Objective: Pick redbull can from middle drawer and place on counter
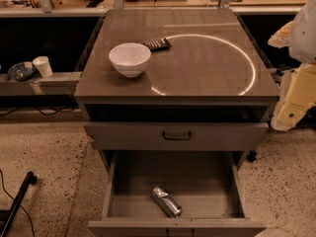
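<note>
The redbull can [166, 201] lies on its side, silvery with darker patches, on the floor of the open middle drawer [197, 179], near the drawer's front and slightly left of centre. The counter [207, 63] is the glossy grey-brown cabinet top with a bright ring reflection. My gripper [292, 100] hangs at the right edge of the view, beside the counter's right front corner, well above and to the right of the can. It holds nothing that I can see.
A white bowl [130, 58] stands on the counter's left half, with a dark ridged flat object [157, 44] just behind it. A closed drawer front with a black handle [177, 135] sits above the open drawer. A paper cup [43, 66] stands on a ledge at left.
</note>
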Robot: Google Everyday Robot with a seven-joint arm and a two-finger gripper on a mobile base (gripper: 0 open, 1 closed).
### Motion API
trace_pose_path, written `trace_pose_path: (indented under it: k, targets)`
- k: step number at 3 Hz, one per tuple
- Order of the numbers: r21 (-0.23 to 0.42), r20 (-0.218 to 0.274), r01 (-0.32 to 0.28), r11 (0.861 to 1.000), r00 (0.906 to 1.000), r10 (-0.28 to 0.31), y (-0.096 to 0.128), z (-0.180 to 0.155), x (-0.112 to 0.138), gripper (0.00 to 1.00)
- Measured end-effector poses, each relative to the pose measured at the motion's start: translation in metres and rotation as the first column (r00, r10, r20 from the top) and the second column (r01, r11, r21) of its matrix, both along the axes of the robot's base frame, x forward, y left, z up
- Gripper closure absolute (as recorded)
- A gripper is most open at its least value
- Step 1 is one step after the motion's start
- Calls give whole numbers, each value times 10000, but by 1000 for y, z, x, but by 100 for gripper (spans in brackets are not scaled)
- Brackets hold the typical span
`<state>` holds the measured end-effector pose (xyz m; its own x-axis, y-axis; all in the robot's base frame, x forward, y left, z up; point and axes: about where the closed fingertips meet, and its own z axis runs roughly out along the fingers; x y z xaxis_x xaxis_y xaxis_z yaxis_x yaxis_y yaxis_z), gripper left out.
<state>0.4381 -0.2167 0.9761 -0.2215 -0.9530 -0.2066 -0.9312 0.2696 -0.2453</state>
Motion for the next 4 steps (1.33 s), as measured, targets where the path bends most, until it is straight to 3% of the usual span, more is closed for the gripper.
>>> trace_pose_path:
  k: [1,2,3,4]
  targets:
    - [0,0,0,10000,10000,0,0,0,0,0]
    - [464,-383,242,9986,9990,-225,11,-32,4,0]
    - [848,-806,436,9954,9961,-367,30,-94,5,0]
    - [868,-791,867,9924,9937,-799,43,-151,-7,0]
